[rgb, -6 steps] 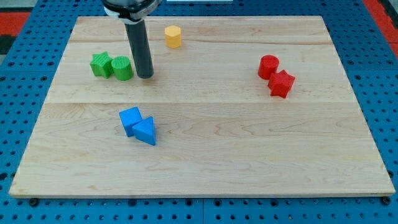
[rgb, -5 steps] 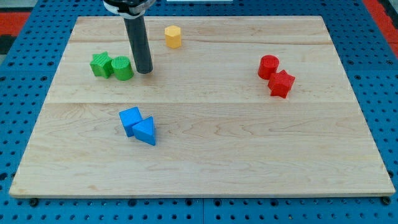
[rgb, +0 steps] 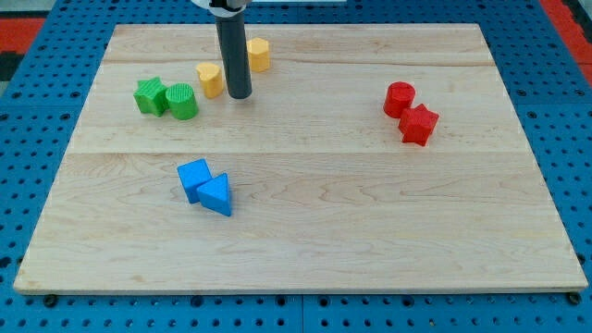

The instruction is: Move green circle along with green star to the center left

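Note:
The green star point(rgb: 149, 95) and the green circle point(rgb: 182, 101) sit side by side, touching, at the view's upper left of the wooden board point(rgb: 305, 240). My tip point(rgb: 240, 94) stands to the right of the green circle, apart from it, just right of a yellow block point(rgb: 211, 80). The rod rises to the view's top.
A second yellow block point(rgb: 258, 55) sits right of the rod near the top edge. A blue cube point(rgb: 194, 178) and blue triangle point(rgb: 216, 195) touch at lower left. A red circle point(rgb: 400, 98) and red star point(rgb: 418, 124) touch at the right.
My tip moved right and slightly up, away from the green circle. A yellow block that the rod hid now shows left of it. The green blocks have not moved.

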You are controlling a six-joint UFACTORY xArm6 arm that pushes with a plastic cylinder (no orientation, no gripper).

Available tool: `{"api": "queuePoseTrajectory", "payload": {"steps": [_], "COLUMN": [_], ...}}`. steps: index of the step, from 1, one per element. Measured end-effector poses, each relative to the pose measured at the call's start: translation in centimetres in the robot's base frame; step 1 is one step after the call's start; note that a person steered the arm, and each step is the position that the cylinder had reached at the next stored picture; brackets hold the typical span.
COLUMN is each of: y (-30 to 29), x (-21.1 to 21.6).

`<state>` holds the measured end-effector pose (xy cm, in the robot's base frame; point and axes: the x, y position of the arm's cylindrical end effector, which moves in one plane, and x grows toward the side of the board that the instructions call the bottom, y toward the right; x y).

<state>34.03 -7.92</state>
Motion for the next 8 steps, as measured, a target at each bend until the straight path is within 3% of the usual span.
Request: {"api": "queuePoseTrajectory", "payload": {"steps": [7, 8], "y": [0.4, 0.1], "x": [0.9, 3.4]}}
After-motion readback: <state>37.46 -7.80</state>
